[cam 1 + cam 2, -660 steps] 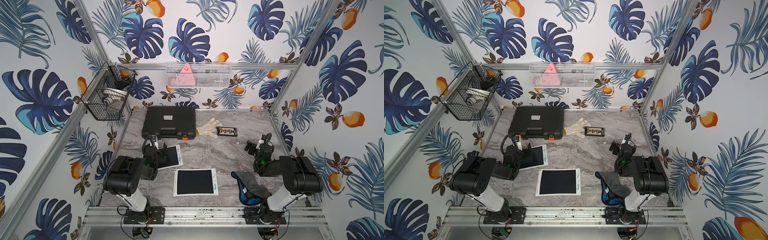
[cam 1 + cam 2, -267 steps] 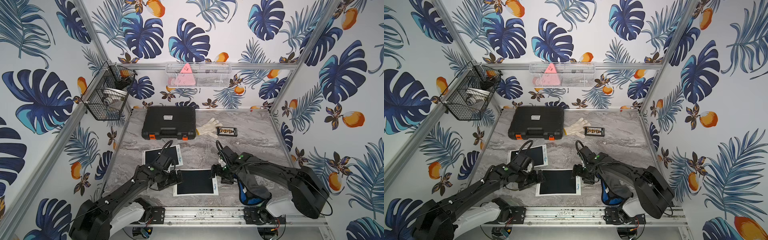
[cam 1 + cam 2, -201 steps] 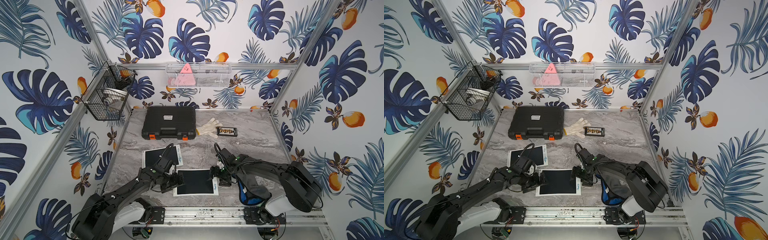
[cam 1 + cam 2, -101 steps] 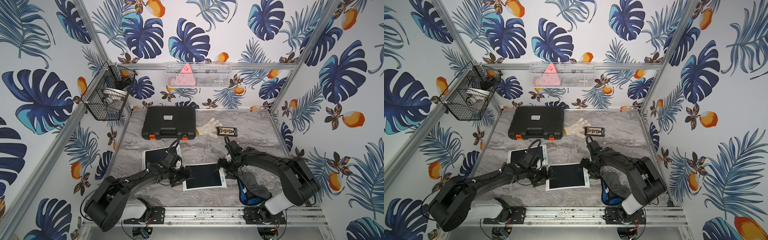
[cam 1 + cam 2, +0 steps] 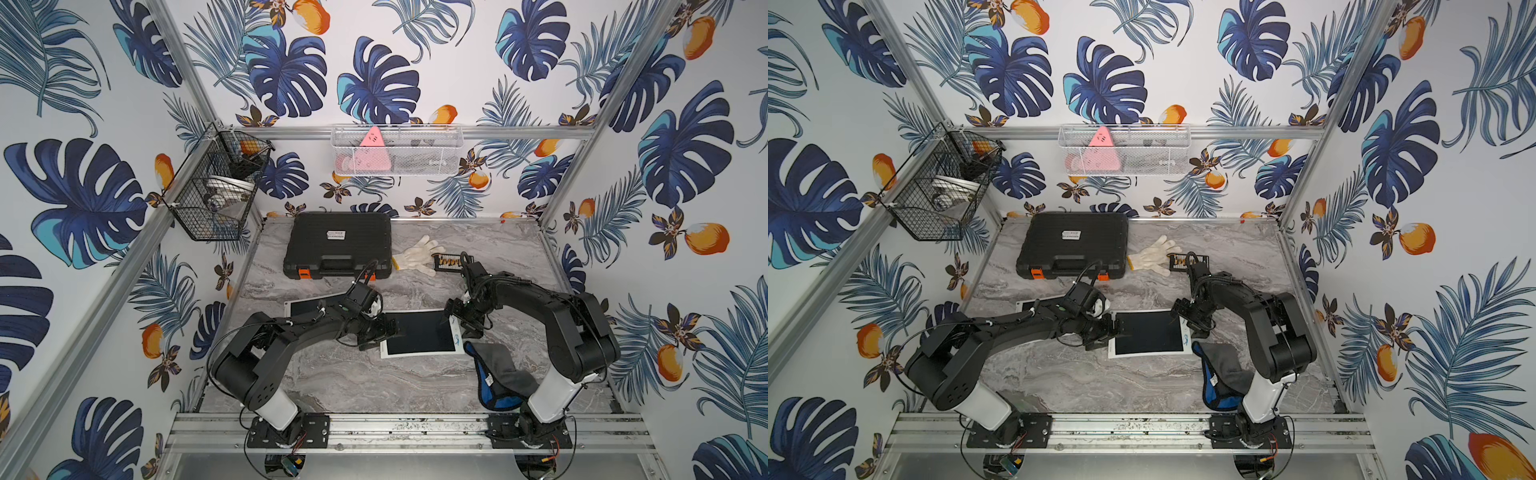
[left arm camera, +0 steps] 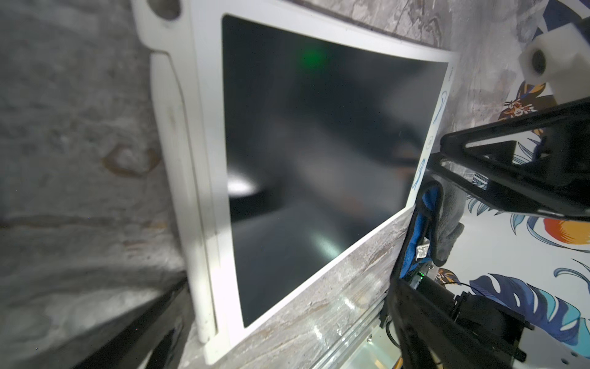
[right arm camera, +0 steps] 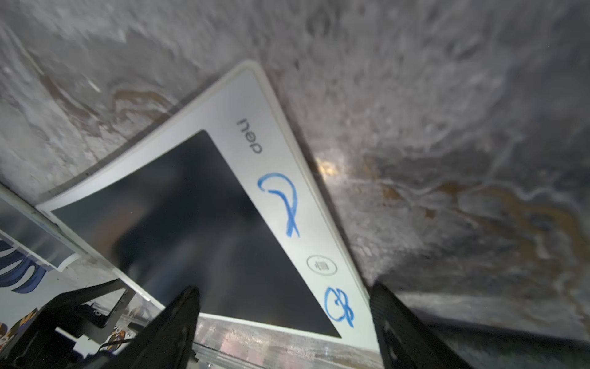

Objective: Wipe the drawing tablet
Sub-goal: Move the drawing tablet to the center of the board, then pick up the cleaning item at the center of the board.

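The left claw (image 5: 386, 331), spread wide and empty, sits at one edge of the drawing tablet (image 5: 419, 338), which lies flat on the bench (image 5: 353, 382) between both claws. The right claw (image 5: 462, 318), also wide, straddles the opposite, pen-marked border. This is likely positioning; next, fetch the cloth (image 5: 492, 361) in front of it.

Left short edge of drawing tablet (image 5: 419, 337): covered by left gripper (image 5: 382, 330) in both top views. In left wrist view, one tablet corner cut off by frame edge.

Second tablet (image 5: 305, 306): mostly under left arm (image 5: 291, 324).

Cloth (image 5: 492, 368): partly behind right arm (image 5: 540, 299) near its base.

Bit holder (image 5: 445, 262): one end overlapped by right arm; contents too small to identify.

Wire basket (image 5: 208, 199) contents: not discernible.

Marble tabletop (image 7: 447, 127) in right wrist view: blurred.
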Robot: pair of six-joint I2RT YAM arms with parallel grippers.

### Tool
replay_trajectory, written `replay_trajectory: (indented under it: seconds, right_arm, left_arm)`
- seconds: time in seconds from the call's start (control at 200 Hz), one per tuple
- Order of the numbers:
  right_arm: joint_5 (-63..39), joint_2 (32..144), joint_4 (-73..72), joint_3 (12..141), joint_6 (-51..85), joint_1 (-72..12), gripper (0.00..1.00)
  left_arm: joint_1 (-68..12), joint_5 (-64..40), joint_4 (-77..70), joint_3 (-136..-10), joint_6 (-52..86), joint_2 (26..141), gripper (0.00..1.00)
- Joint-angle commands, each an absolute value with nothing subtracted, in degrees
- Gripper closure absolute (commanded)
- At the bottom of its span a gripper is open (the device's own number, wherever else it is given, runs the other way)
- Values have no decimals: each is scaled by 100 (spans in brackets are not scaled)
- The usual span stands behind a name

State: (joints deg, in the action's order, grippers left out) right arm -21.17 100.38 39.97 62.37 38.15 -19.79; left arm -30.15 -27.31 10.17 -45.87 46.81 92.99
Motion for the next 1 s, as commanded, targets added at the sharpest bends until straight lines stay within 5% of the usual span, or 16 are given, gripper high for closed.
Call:
replay_trajectory:
  seconds: [0.0, 0.245, 0.52, 0.926, 0.991]
  right_arm:
    - [-1575, 9593, 4277, 6454, 3829, -1996, 15]
    - [638, 7565, 5961, 5892, 5303, -1713, 18]
    - [458, 6517, 6564, 4548, 5906, -591, 39]
    - [-288, 7140, 5794, 3679, 6369, -475, 52]
    - [-375, 7222, 5562, 3587, 6473, -467, 62]
  left_arm:
    - [-3015, -1825, 1853, -4653, 4362, 9263, 1]
    - [-3063, -1424, 2474, -4626, 4379, 8389, 1]
    - [-3483, -1645, 2618, -4675, 4506, 7877, 1]
    - [-3693, -1687, 2619, -4648, 4581, 7699, 1]
    - [-3691, -1696, 2611, -4638, 4592, 7710, 1]
